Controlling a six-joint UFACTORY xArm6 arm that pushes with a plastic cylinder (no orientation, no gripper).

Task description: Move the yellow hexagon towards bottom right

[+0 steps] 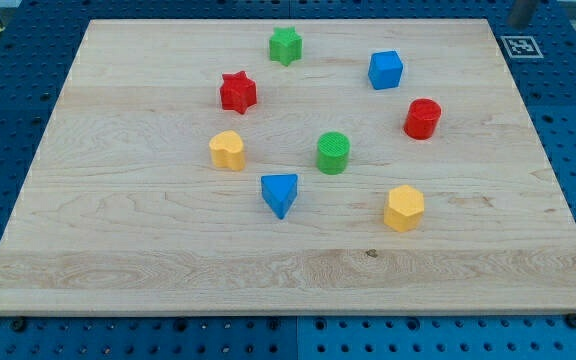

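Observation:
The yellow hexagon (404, 208) lies on the wooden board (118, 250), right of centre and toward the view's bottom. A grey rod end, my tip (521, 22), shows at the view's top right edge, just past the board's corner. It is far from every block and touches none.
Around the hexagon lie a blue triangle (280, 193), a green cylinder (333, 152), a yellow heart-like block (227, 150), a red cylinder (422, 118), a blue cube (386, 70), a red star (237, 92) and a green star (285, 45). A marker tag (521, 46) sits off the board's top right corner.

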